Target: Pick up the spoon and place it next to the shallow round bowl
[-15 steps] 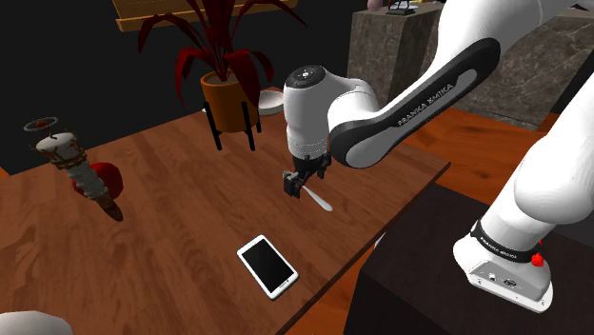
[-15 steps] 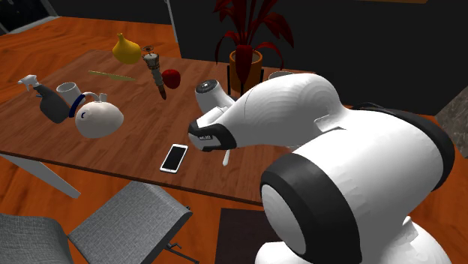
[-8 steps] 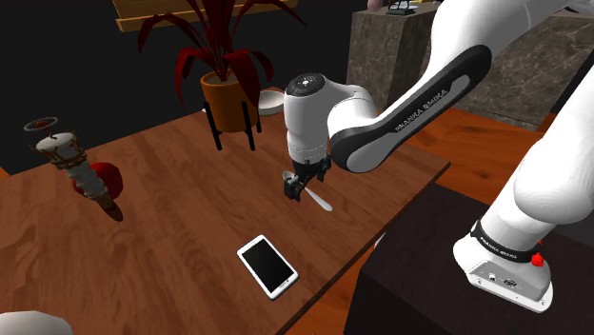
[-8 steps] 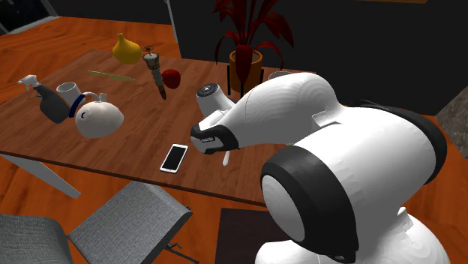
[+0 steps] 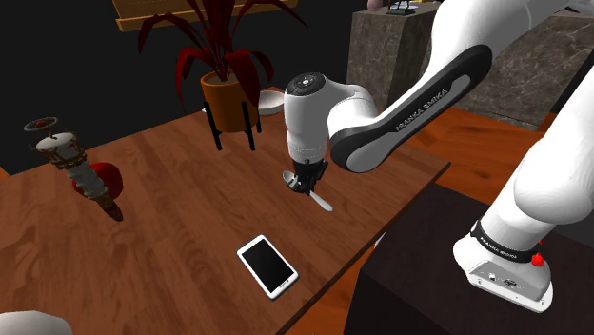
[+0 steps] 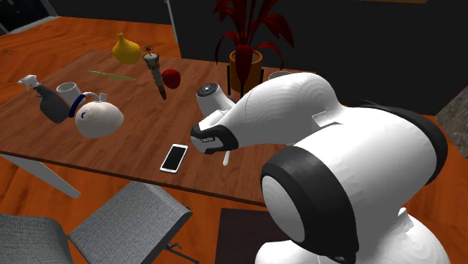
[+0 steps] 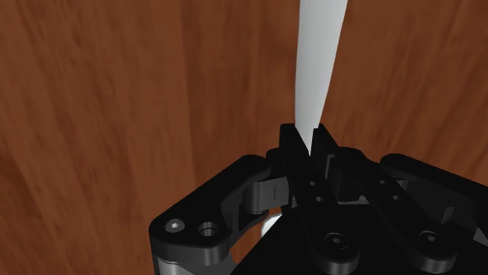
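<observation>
On the brown wooden table (image 5: 162, 228), the white spoon (image 5: 321, 200) was clasped near its middle between the closed fingers of the black gripper (image 5: 306, 183), low over the wood, apparently so that it could be lifted and carried toward the bowl (image 5: 271, 100) behind the plant (image 5: 227, 57).

1 white phone (image 5: 267, 266) lies flat on the wooden counter (image 5: 162, 219). Beyond the phone stands a red-leaved potted plant (image 5: 227, 95). A grey chair (image 6: 127, 221) sits off the counter's edge nearest the phone.
</observation>
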Controlling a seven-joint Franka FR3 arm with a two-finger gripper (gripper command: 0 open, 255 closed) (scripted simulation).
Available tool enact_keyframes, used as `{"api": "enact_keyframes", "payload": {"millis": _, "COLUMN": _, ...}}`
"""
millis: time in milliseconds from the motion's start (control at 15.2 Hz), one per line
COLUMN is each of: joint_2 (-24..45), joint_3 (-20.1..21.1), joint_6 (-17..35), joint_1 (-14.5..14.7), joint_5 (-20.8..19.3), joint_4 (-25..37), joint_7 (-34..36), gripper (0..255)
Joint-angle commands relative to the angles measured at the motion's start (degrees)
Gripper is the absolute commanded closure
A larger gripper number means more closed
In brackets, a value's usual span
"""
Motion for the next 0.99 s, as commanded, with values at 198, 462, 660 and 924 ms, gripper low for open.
{"api": "enact_keyframes", "payload": {"millis": 198, "joint_2": 0.15, "joint_3": 0.02, "joint_6": -0.04, "joint_1": 0.02, "joint_5": -0.12, "joint_4": 0.02, "joint_7": 0.17, "gripper": 255}}
{"api": "enact_keyframes", "payload": {"millis": 462, "joint_2": -2.32, "joint_3": 0.01, "joint_6": -2.68, "joint_1": 0.1, "joint_5": 2.56, "joint_4": 1.0, "joint_7": -2.17, "gripper": 255}}
{"api": "enact_keyframes", "payload": {"millis": 660, "joint_2": -4.01, "joint_3": -0.12, "joint_6": -4.74, "joint_1": 0.21, "joint_5": 4.27, "joint_4": 1.9, "joint_7": -3.72, "gripper": 255}}
{"api": "enact_keyframes", "payload": {"millis": 924, "joint_2": -6.03, "joint_3": -0.41, "joint_6": -7.56, "joint_1": 0.39, "joint_5": 6.19, "joint_4": 3.29, "joint_7": -5.54, "gripper": 255}}
